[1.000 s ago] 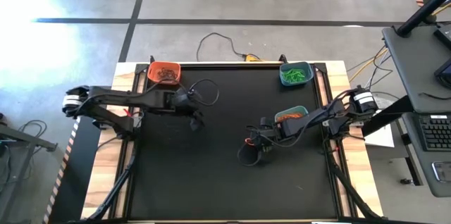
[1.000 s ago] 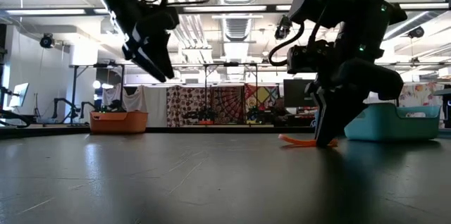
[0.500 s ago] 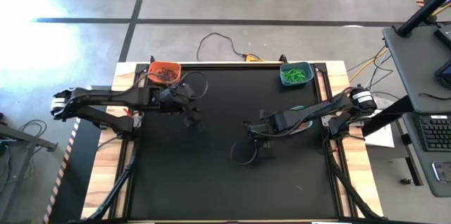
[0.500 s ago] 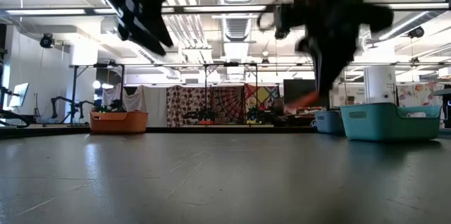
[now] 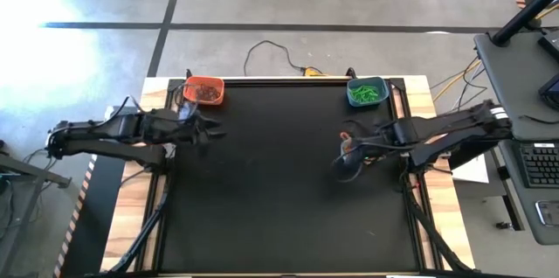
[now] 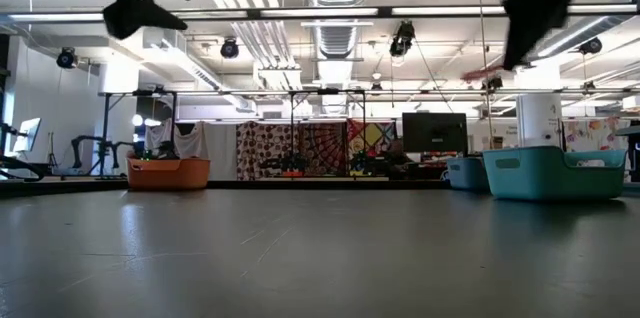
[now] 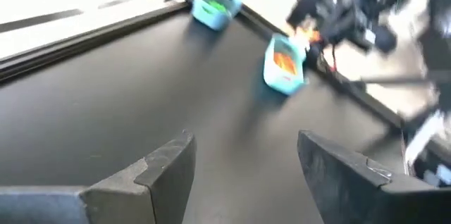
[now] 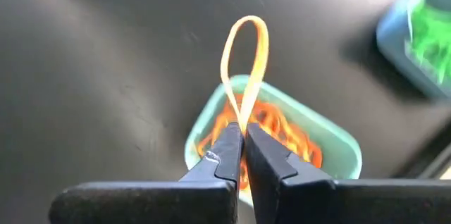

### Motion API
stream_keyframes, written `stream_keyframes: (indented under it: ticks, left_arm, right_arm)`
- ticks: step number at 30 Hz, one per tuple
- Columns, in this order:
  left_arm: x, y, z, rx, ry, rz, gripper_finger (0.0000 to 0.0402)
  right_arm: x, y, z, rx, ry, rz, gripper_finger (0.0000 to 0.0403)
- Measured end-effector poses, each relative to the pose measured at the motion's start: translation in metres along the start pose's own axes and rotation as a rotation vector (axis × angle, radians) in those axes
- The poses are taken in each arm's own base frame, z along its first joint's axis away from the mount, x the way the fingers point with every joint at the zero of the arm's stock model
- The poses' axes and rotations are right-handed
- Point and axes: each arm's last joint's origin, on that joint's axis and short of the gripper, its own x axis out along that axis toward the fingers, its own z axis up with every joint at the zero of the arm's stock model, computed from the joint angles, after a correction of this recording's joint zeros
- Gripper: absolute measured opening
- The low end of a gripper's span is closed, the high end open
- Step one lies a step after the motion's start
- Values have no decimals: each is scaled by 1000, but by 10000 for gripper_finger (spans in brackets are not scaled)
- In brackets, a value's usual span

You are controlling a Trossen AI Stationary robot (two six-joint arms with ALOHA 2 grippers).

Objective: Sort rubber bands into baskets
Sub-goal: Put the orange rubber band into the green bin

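Fingers of the right gripper point(image 8: 243, 136) are clamped on a thin orange rubber band point(image 8: 245, 69), whose loop stands clear above the fingertips. This gripper hangs directly over the teal rounded-rectangular plastic basket point(image 8: 338, 139), which already holds a pile of orange bands. In the high view the right gripper point(image 5: 349, 145) sits at the table's right side, covering that basket.

Left gripper point(image 7: 243, 168): fingers spread apart, nothing between them. It is raised near the orange plastic basket point(image 5: 203, 91) at the far left corner, which holds dark bands.

The blue plastic basket point(image 5: 366, 92) at the far right corner holds green bands.

Progress, as a judgement: sorting is nearly complete. No loose bands are visible on the black table surface point(image 5: 279, 191). What remains is to release the held orange band into the teal basket.
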Motion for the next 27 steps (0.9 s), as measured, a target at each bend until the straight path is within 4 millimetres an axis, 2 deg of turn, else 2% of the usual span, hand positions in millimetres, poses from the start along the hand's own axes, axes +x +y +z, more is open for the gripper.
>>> stream_keyframes:
  ticks: [5, 10, 17, 21, 27]
  left_arm:
    - [-8, 9, -8, -53, -53, -11, 232]
    - [-12, 5, 2, -144, -132, -34, 232]
    - [-18, 5, 2, 144, -156, -87, 232]
    - [-14, 7, -18, 302, -69, -235, 232]
    - [-3, 16, -45, 330, -83, -290, 232]
  right_arm:
    - [18, -14, -25, 166, 63, -24, 9]
    - [40, -19, -40, 261, 197, -14, 9]
    - [67, -24, -48, 377, 188, -20, 9]
    - [84, -29, -48, 443, 167, -2, 9]
    - [106, -39, -48, 490, 145, -17, 9]
